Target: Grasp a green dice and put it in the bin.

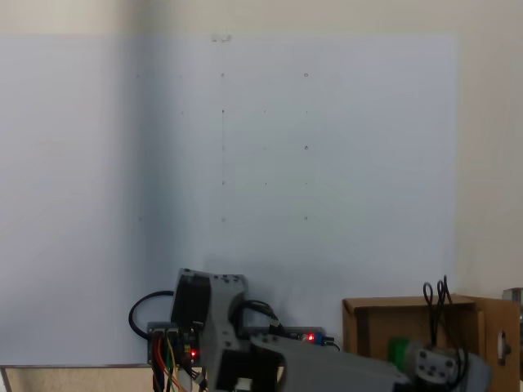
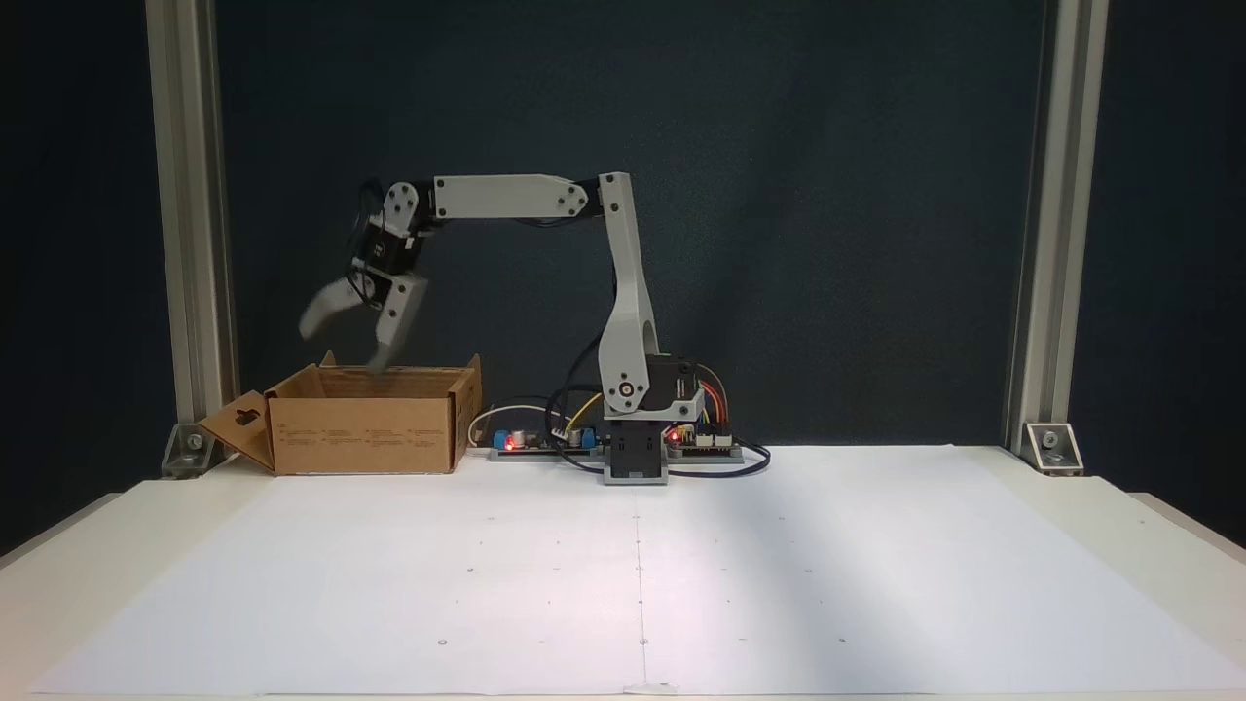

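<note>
The bin (image 2: 360, 433) is a brown cardboard box with upright flaps, standing at the back left of the table beside the arm's base. My gripper (image 2: 341, 348) hangs just above its opening, jaws partly open with nothing seen between them; it looks slightly blurred. In a fixed view from above, the green dice (image 1: 398, 351) shows inside the bin (image 1: 490, 327), right beside the arm's wrist (image 1: 437, 363). I cannot tell whether it rests on the bin's floor. In the front fixed view the bin's walls hide the dice.
The arm's base (image 2: 638, 458) and a circuit board with red lights (image 2: 526, 443) sit at the back edge of the white sheet (image 2: 633, 584). Metal posts (image 2: 190, 243) stand at both back corners. One bin flap (image 2: 238, 428) sticks out to the left.
</note>
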Available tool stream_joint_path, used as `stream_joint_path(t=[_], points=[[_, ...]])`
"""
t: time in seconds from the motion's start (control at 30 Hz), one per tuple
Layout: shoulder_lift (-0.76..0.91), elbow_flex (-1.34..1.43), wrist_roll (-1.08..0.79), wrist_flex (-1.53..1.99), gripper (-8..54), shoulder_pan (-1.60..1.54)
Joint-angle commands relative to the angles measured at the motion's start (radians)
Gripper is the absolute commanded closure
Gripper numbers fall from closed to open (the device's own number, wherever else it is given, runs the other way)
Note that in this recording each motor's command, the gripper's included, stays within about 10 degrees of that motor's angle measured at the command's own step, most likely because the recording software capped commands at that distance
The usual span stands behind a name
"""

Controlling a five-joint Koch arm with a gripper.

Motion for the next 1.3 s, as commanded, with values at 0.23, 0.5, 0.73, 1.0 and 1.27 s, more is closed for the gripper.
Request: stream_joint_path(t=[0.23, 0.5, 0.73, 1.0, 1.27], points=[[0.302, -0.043, 0.190, -0.061, 1.8, -0.476], [0.347, -0.041, 0.198, -0.061, 1.8, -1.002], [0.364, 0.035, 0.198, -0.067, 1.4, -1.358], [0.522, 0.486, 0.186, -0.328, 1.6, -1.585], [0.627, 0.756, 0.186, -0.575, 1.8, -1.680]])
